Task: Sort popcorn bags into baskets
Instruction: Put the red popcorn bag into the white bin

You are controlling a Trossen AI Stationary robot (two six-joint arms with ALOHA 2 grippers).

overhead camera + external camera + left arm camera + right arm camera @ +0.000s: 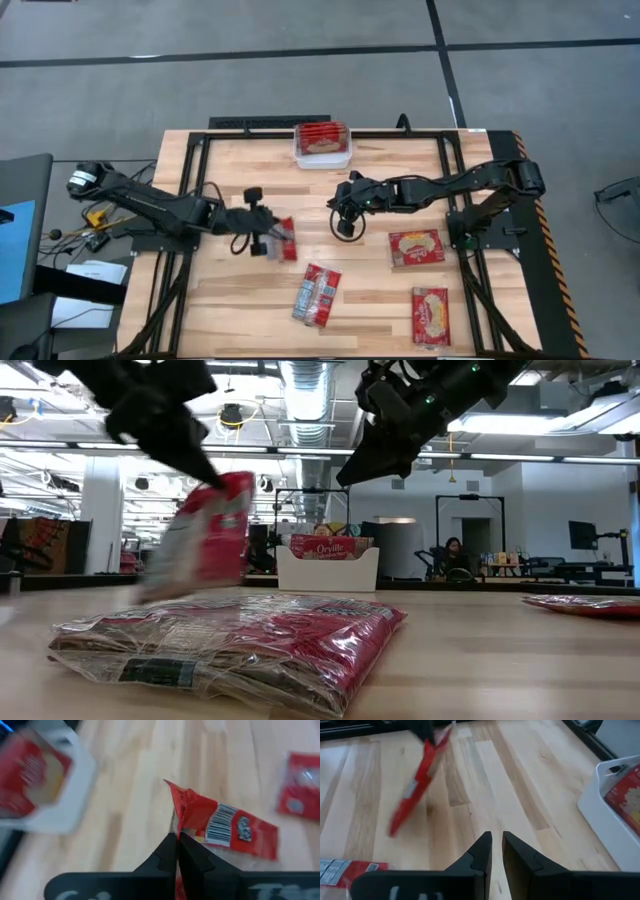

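My left gripper [268,238] is shut on a red popcorn bag [286,240], left of the table's middle; the bag hangs slanted under it [205,535]. My right gripper [344,216] hovers right of it, fingers [496,845] a narrow gap apart with nothing between them. The white basket [322,158] stands at the far edge's middle with red bags [322,138] inside. Other popcorn bags lie flat on the table: a clear-wrapped bundle [318,293] near the front, one at the right [415,248], one at the front right [430,315]. My left gripper pinches the bag's crimped end [179,827] between its two shut fingers, coming slanting down from the table's left. The bag hangs tilted below the fingers, barcode face [222,824] showing. Whether its lower end [395,827] touches the table, I cannot tell.
A black frame [250,125] runs around the wooden table top. Bare wood [485,790] lies between the held bag and the basket. In the low view the wrapped bundle [240,645] fills the foreground. A person [452,555] sits far behind the table.
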